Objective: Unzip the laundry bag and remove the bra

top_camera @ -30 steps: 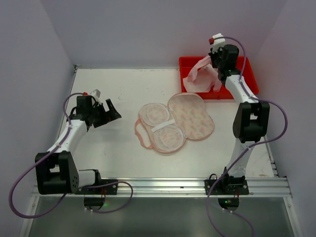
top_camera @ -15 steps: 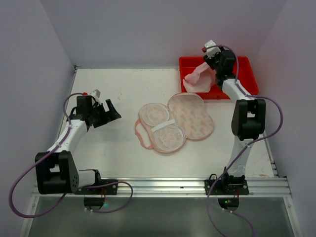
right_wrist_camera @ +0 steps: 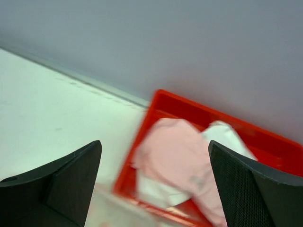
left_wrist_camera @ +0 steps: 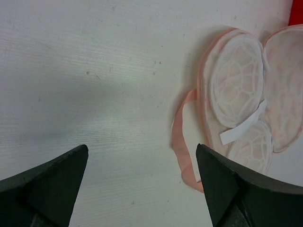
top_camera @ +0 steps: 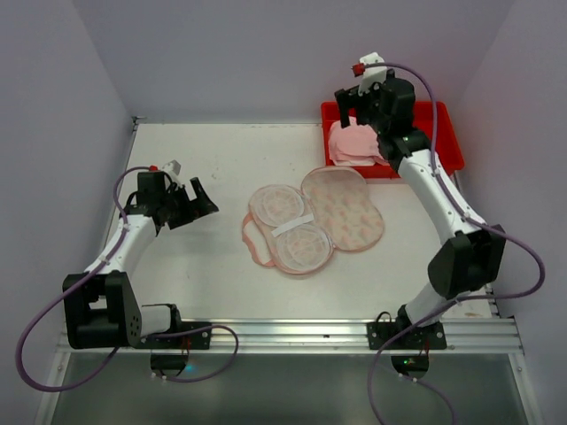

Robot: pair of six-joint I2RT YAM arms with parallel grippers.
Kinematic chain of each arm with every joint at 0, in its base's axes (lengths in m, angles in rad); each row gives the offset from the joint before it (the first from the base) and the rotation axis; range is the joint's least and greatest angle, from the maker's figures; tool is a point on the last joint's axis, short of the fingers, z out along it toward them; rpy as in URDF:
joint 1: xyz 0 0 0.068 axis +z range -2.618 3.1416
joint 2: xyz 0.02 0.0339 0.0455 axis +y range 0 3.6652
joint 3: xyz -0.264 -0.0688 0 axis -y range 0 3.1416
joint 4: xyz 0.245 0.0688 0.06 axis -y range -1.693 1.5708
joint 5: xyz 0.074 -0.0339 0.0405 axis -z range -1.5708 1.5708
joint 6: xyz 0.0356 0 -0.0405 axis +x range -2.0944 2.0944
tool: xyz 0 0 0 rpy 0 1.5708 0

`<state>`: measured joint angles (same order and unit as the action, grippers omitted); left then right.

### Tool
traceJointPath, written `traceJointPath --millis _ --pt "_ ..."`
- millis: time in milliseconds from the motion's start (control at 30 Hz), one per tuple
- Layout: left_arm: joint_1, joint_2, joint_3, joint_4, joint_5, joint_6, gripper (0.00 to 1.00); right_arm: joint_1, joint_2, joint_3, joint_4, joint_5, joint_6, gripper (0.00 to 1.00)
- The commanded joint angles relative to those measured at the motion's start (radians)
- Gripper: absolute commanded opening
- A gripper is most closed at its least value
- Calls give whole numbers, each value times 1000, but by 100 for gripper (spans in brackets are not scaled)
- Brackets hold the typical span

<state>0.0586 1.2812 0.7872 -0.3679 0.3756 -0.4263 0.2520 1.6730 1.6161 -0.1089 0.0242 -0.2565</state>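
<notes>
The laundry bag point(top_camera: 345, 211) lies unzipped and spread open mid-table, its printed half to the right and its white mesh domes to the left. In the left wrist view the bag point(left_wrist_camera: 236, 90) sits at the right with its pink loop point(left_wrist_camera: 182, 146) trailing toward me. The pink bra point(top_camera: 353, 143) lies in the red tray point(top_camera: 447, 142). My right gripper point(top_camera: 348, 104) hangs open above the tray's left end, and its own view shows the bra point(right_wrist_camera: 175, 151) lying free below it. My left gripper point(top_camera: 207, 200) is open and empty, left of the bag and apart from it.
The red tray point(right_wrist_camera: 165, 101) stands at the back right, against the rear wall. Side walls close in the table on the left and right. Bare white tabletop point(left_wrist_camera: 94, 71) lies under the left gripper point(left_wrist_camera: 142, 150).
The right gripper opened and let go of the bra, which dropped flat into the red tray. The right arm swung leftward and stretched out. The left arm stayed still.
</notes>
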Motion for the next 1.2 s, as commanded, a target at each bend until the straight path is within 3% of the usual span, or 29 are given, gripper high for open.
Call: traceJointPath --millis 0,133,233,333,533,667,800,867,1033,1167 --pt "10 -39 -2 9 25 17 100 114 -68 -100 -176 -90 300 96" --pt "9 -56 -2 7 0 17 100 233 -50 -289 -181 -98 523 94" --pt "9 -65 0 6 -1 15 100 297 2 -338 -199 -145 615 86" --pt "9 -79 0 6 -10 15 100 365 59 -381 -186 -159 690 85" --pt "10 -92 1 4 -33 15 100 500 155 -351 -261 -188 775 86" --pt "14 -97 1 4 -32 15 100 547 223 -311 -331 -364 798 86" --pt "17 -100 0 6 -32 14 100 595 220 -289 -315 -440 774 86" --pt "17 -102 0 6 -30 14 100 596 160 -292 -310 -409 761 86" --pt "17 -100 -2 6 -32 15 100 525 -17 -318 -342 -147 691 87" --pt "17 -98 -2 6 -27 15 100 287 -142 -433 -345 23 700 87"
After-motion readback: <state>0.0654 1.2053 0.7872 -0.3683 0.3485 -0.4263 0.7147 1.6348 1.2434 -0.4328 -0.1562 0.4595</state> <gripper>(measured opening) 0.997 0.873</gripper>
